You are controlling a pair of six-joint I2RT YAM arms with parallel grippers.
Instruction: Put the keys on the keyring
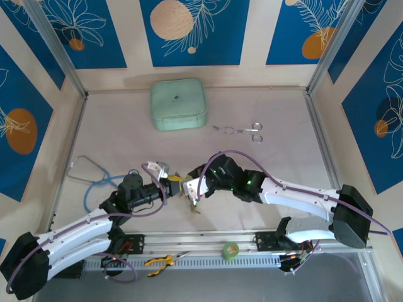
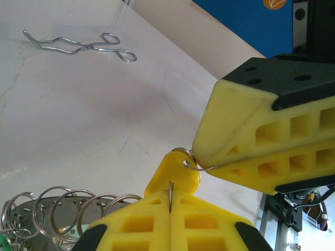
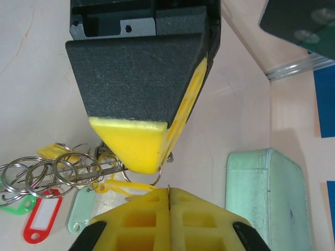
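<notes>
My left gripper and right gripper meet tip to tip above the middle of the table. In the left wrist view my left gripper is shut on a thin metal ring seen edge-on, just under a yellow key tag. The right gripper's fingers pinch the small split ring in that tag's hole. The flat silvery keyring lies at the lower left, with several split rings through it. In the right wrist view my right gripper is shut on a wire ring, with green, red and pale tags beside it.
Silvery forceps lie at the back right, and a mint-green case at the back centre. A blue-tubed stethoscope sits by the left arm. A green tape roll and yellow pliers rest on the near rail.
</notes>
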